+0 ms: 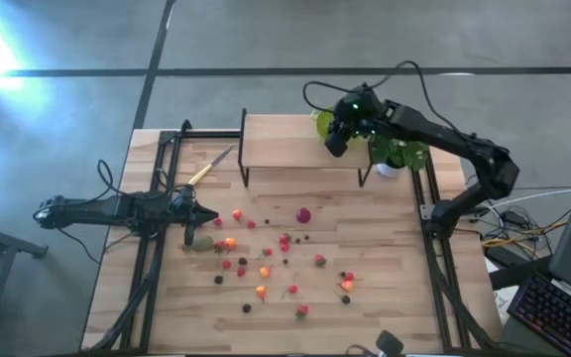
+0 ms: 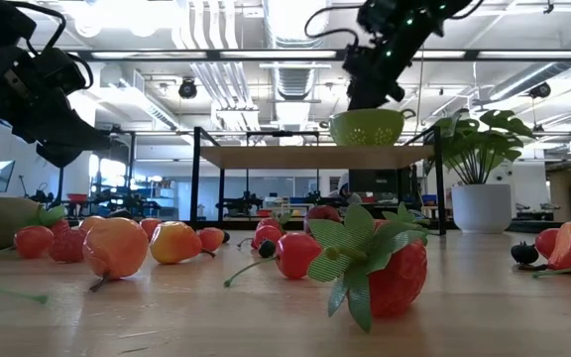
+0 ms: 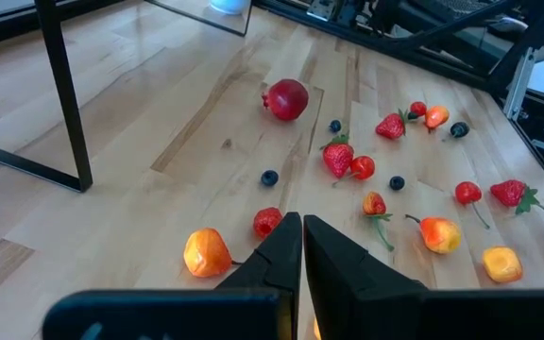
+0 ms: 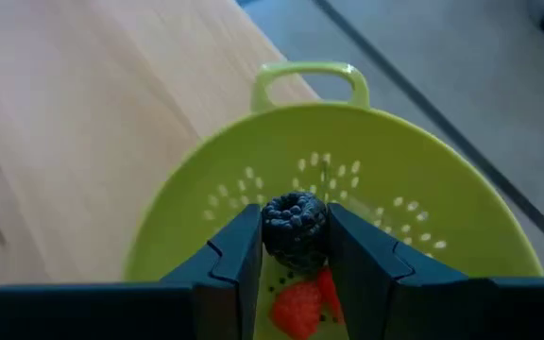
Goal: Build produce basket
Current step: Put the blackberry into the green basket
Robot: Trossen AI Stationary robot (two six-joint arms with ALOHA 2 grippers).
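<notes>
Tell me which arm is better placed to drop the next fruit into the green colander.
The right arm: its end effector holds a blackberry directly above the colander. The left end effector is shut and empty, low over the table fruit.

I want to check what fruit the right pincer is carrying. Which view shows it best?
The right wrist view: a dark blackberry sits clamped between the right pincer fingers, over the lime-green colander. The high and low views show only the arm above the colander; the left wrist view misses it.
</notes>
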